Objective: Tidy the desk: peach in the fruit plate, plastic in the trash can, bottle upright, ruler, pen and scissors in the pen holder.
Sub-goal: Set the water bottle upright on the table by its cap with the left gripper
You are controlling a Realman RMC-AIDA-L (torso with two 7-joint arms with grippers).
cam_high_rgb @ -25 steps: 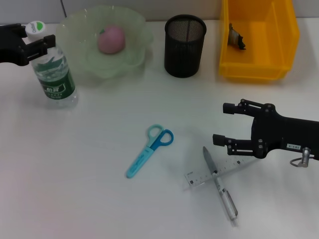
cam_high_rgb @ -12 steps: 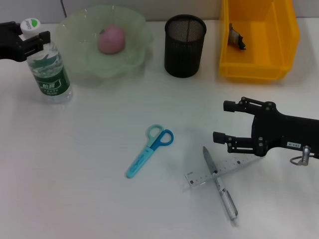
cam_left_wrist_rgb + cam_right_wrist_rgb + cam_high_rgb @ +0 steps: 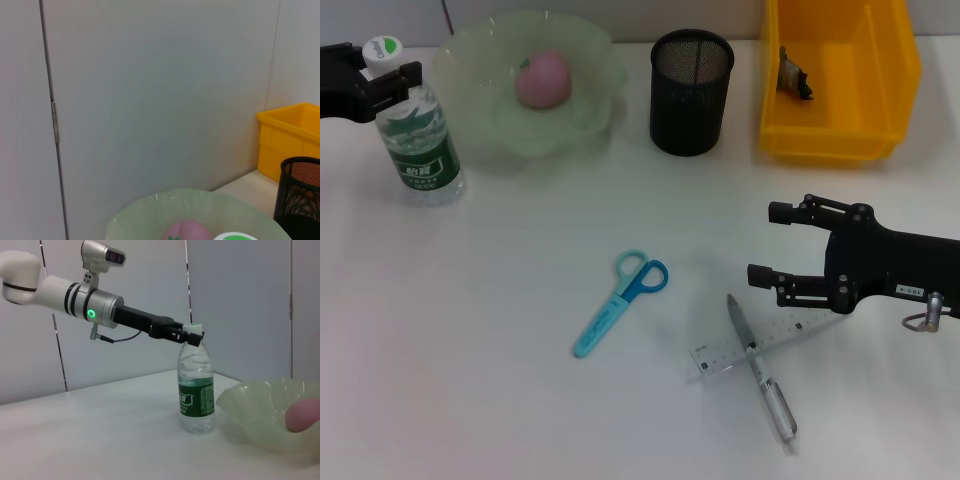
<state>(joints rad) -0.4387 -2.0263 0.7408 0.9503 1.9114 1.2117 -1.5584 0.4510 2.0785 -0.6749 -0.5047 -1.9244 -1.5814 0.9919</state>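
Desk-tidy, mid-task. Done, judging by layout: peach (image 3: pixel 542 79) in fruit plate (image 3: pixel 470 50); plastic scrap (image 3: pixel 793 72) in yellow bin (image 3: pixel 895 70), right of pen holder (image 3: pixel 691 91); bottle (image 3: pixel 413 125) upright, left of holder and plate. Left gripper (image 3: pixel 392 75) clenched on bottle neck. Left to do: scissors (image 3: pixel 619 302), ruler (image 3: pixel 760 345), pen (image 3: pixel 761 370), all on desk in front of holder. Right gripper (image 3: pixel 770 245) w/ fingers spread, holding nothing, beside ruler.

clear plastic water bottle (image 3: pixel 418 135) with green label and white cap stands upright, its neck between the left gripper (image 3: pixel 390 80) jaws.
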